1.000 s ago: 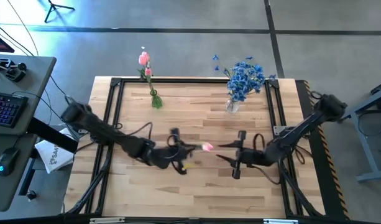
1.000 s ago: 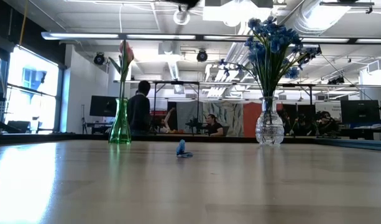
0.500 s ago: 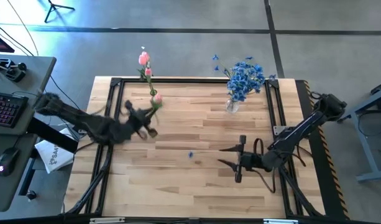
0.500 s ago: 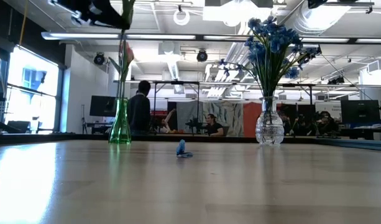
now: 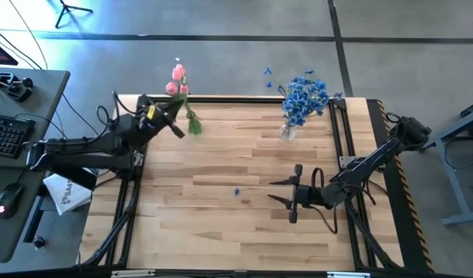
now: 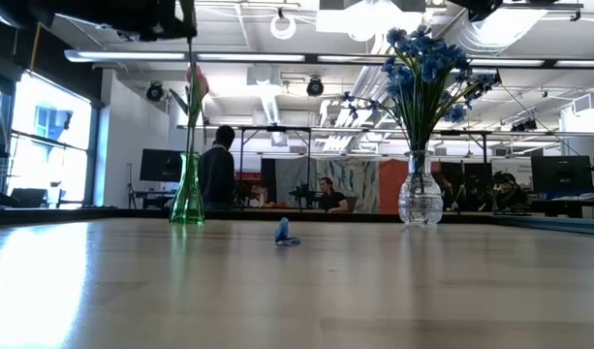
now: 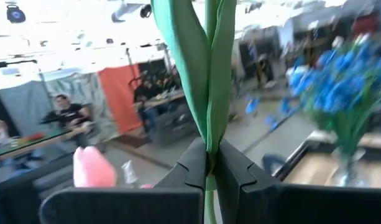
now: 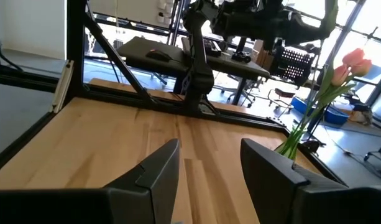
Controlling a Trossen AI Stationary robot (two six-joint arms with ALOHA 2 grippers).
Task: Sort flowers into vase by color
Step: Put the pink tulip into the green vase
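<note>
Pink tulip (image 7: 206, 81) stem is pinched in the left gripper (image 5: 172, 116) above the green vase (image 6: 188, 192); misalignment could miss its narrow neck (right gripper (image 5: 286, 193) waits, fingers apart).

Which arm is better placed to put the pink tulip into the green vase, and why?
Left. The left gripper is shut on the tulip's stem right beside the green vase. The right gripper hangs open and empty above mid-table, far from that vase.
</note>
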